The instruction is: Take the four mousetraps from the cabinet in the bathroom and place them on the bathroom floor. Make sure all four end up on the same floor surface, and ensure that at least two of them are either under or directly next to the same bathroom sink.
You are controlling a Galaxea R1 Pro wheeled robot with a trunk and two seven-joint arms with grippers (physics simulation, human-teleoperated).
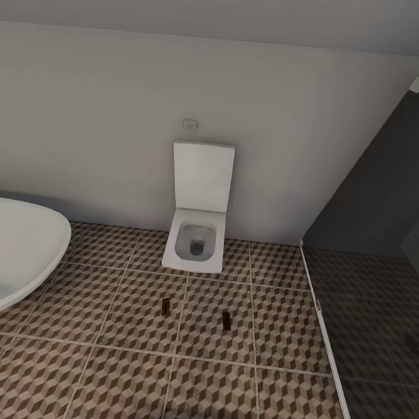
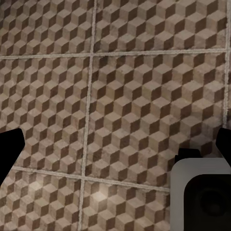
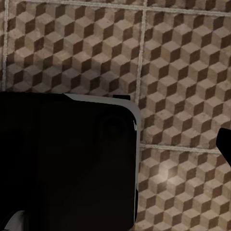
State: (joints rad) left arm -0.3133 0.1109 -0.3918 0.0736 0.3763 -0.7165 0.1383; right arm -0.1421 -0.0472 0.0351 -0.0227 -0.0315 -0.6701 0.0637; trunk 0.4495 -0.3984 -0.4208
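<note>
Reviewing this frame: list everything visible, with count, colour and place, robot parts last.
mousetraps: two, small and dark, on the floor in front of the toilet, one left of the other, apart
bathroom floor: brown-and-beige cube tiles, light grout
toilet: one, white, lid up, against the back wall
bathtub: one, white, at the left edge
wall plate: one, white, above the toilet
glass panel: one, dark, at the right
left gripper: dark fingertips wide apart, over tiles
right gripper: one dark fingertip visible

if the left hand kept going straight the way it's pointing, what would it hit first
Most likely the bathroom floor. The left wrist view looks along the fingers straight at bare cube-patterned tiles, with nothing lying in that line. How far off the tiles are is unclear from this picture.
</note>
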